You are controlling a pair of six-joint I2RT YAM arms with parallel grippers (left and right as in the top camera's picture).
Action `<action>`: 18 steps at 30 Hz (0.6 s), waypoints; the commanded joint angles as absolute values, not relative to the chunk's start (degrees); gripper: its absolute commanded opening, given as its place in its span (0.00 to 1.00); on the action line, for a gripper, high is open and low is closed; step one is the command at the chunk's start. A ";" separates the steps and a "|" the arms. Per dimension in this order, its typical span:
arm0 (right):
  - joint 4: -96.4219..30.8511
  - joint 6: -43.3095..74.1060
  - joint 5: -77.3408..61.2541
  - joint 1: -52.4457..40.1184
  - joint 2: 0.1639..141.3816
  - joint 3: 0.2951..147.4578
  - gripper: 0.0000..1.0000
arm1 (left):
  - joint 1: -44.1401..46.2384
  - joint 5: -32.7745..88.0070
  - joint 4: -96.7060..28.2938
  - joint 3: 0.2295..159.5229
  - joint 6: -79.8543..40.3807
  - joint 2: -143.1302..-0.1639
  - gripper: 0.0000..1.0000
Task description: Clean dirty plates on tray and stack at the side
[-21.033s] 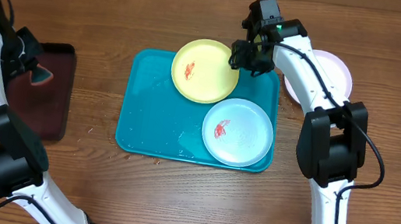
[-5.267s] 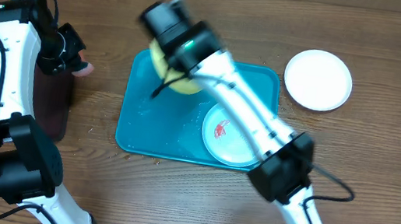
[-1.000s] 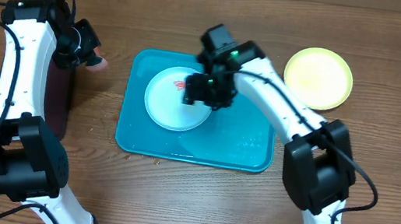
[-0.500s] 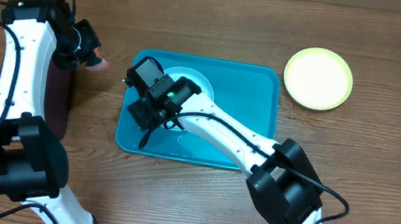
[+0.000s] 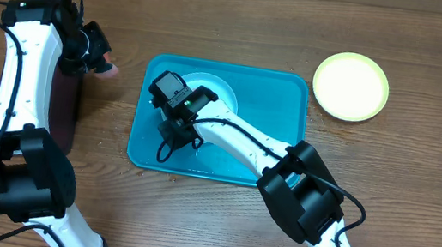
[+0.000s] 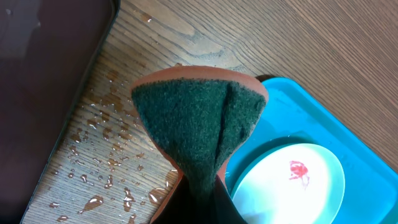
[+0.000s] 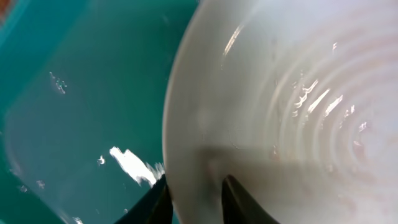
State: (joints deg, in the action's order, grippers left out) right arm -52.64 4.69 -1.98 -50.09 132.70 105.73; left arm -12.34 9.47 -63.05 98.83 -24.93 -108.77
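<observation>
The pale mint-blue plate (image 5: 222, 88) lies at the back left of the turquoise tray (image 5: 274, 148), with a red smear on it in the left wrist view (image 6: 298, 169). My right gripper (image 5: 175, 126) is at the plate's left front edge. In the right wrist view it (image 7: 196, 204) is closing on the plate's rim (image 7: 280, 106), one finger on each side. The lime green plate (image 5: 350, 87) sits on the table at the right, and the white plate is hidden. My left gripper (image 5: 92, 53) holds a green-and-orange sponge (image 6: 199, 118) above the table left of the tray.
A dark maroon-black tray (image 5: 66, 115) lies at the far left under my left arm, also seen in the left wrist view (image 6: 43, 62). Water drops (image 6: 106, 155) dot the wood between it and the turquoise tray (image 6: 323, 106).
My right gripper has swung from the plate's right side across to its left front edge and is closing on the rim. The plate has shifted back and left. The left arm has moved to the right.
</observation>
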 commanded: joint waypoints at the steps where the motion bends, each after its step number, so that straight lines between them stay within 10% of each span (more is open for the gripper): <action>1: -56.84 4.67 3.22 -50.11 132.29 105.60 0.22 | -11.92 10.15 -63.07 99.59 -23.77 -107.90 0.04; 18: -83.72 35.81 6.33 -40.40 130.45 119.37 0.46 | -11.92 10.15 -62.98 99.59 -23.77 -107.90 0.04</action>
